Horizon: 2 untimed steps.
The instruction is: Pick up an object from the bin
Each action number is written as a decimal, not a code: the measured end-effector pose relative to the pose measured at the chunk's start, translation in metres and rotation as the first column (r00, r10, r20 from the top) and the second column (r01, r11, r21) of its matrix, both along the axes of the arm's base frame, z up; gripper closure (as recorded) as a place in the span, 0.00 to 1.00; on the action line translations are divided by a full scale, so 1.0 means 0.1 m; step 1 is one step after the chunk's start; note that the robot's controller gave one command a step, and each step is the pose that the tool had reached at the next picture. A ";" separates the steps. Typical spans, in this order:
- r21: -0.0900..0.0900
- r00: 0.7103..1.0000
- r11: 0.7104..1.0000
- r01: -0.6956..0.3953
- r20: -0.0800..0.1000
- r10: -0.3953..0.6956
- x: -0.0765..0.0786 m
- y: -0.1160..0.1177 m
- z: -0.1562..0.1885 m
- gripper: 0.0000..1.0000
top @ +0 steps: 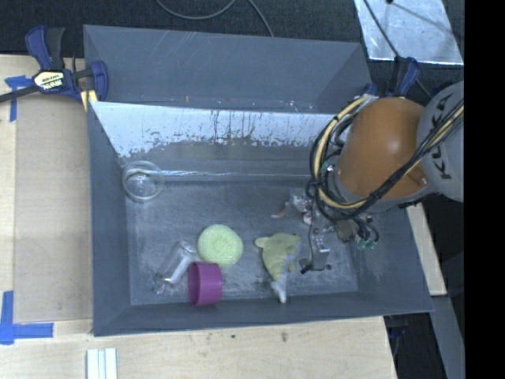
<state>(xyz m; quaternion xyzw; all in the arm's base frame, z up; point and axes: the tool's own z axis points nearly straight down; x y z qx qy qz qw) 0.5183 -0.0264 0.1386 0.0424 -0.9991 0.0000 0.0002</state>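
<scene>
**Camera view, from above.** You see the arm enter the grey bin (221, 69) from the right. Its orange wrist cover (383, 148) and looped cables (335, 188) sit above the gripper (316, 260). The gripper hangs low over the bin floor, near the front wall. You cannot tell from this angle whether it is spread or pressed together, and nothing can be seen held in it.

- **Nearest thing:** a pale green floppy piece (278, 253) lies just beside the gripper, on the side away from the arm. Whether the two touch cannot be made out.
- **Below that piece:** a small white scrap (279, 293) lies closer to the front wall than the gripper tip.
- **Farther from the gripper, same side:** a round yellow-green disc (220, 244) lies flat. A purple cylinder (207, 283) sits just in front of it, and a clear plastic piece (175, 264) lies beside that.
- **Well apart from the gripper:** a clear glass cup (142, 184) rests toward the back wall, at the opposite end of the floor.
</scene>
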 end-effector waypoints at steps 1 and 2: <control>0.001 0.986 0.986 0.168 0.005 -0.168 -0.12 0.30 -0.30 0.00; 0.001 0.996 0.996 0.093 0.003 -0.093 0.21 0.20 -0.69 0.00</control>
